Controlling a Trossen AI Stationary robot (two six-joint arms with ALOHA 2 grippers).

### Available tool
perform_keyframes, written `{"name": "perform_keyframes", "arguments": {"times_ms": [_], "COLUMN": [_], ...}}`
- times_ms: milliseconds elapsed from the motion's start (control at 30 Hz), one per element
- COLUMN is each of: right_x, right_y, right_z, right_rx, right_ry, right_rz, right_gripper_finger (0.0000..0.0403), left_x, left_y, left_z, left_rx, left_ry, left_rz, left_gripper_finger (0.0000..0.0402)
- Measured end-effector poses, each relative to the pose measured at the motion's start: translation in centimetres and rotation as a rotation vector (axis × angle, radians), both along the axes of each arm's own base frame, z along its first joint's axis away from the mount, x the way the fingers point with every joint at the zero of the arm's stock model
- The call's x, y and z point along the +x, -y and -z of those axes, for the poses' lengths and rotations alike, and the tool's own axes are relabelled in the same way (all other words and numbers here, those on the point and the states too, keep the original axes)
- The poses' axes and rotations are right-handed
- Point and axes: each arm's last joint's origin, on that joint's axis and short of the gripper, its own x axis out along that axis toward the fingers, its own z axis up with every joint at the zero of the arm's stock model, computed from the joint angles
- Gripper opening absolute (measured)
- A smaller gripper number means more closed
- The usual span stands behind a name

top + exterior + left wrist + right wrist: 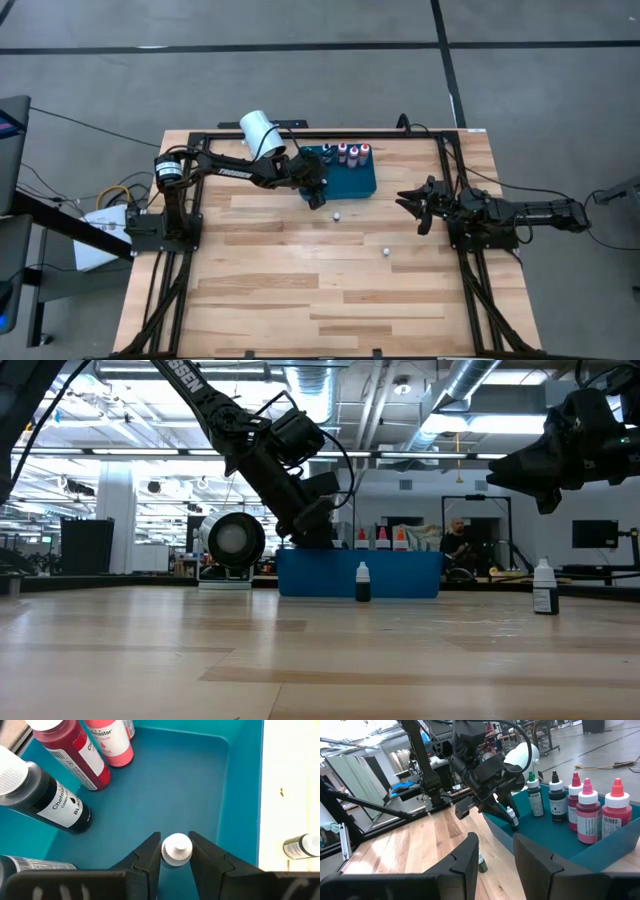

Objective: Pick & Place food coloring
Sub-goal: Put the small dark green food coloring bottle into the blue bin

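Left wrist view is showing the left gripper (176,851) closing its two dark fingers (145,860) on a small white-capped bottle (176,849) of food coloring, holding it just over the floor of the blue tray (180,785); the placing step seems to be in hand, with the bottle hanging inside the tray's near-left corner rather than resting there for certain. High view is showing that same left gripper (315,190) reaching over the tray's (362,183) near edge at the far middle of the table (280,290). What the next move is calling for, by my reading, is a short lowering until the bottle is standing on the tray floor, then a parting of the fingers and a straight lift clear of the neighbours.

Inside the tray several bottles are already standing along its far side: red and pink ones (587,810) to the right, darker ones (535,795) beside them; the wrist picture is showing a black-labelled bottle (47,795) leaning close by. Two bottles are waiting on the bare wood, one (338,214) just near of the tray, another (385,251) farther toward the right.

Right gripper (418,205) is hovering with fingers spread and nothing between them, at the table's right, well apart from the tray. A white cylinder (260,130) is lying just left of the tray.
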Motion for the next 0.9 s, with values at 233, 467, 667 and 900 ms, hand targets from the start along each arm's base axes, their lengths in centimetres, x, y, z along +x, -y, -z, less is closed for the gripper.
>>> {"name": "perform_keyframes", "arguments": {"times_ms": [233,467,667,900], "right_x": [0.00,0.00,0.00,0.00], "right_y": [0.00,0.00,0.00,0.00], "right_z": [0.00,0.00,0.00,0.01], "right_rx": [0.000,0.000,0.000,0.000], "right_ry": [0.000,0.000,0.000,0.000], "right_rz": [0.000,0.000,0.000,0.000], "right_gripper_finger": [0.0111,0.0111,0.0111,0.0111], "left_x": [0.00,0.00,0.00,-0.03], "left_y": [0.00,0.01,0.00,-0.09], "left_z": [-0.01,-0.02,-0.02,-0.02], "left_rx": [0.001,0.009,0.017,0.030], "left_ry": [0.000,-0.003,-0.006,-0.011], "left_rz": [0.000,0.007,0.015,-0.001], "left_gripper_finger": [0.0085,0.0085,0.0085,0.0119]}}
